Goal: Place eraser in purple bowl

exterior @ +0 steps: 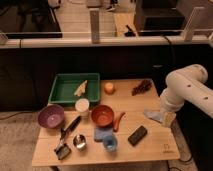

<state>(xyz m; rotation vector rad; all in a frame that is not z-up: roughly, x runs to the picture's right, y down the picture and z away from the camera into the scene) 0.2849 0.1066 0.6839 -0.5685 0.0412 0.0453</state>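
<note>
The pincer (153, 115) is hanging over the right side of the desk (150, 148), how wide open I cannot tell, and the eraser (137, 135) is lying free just nearer, so it is needing a descent square across the narrow width.

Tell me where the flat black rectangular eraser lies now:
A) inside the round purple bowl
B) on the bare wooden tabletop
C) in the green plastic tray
B: the flat black rectangular eraser lies flat on the wooden tabletop towards its front right corner. It is well away from the round purple bowl, and the tool is just behind the eraser, near the table's right edge.
</note>
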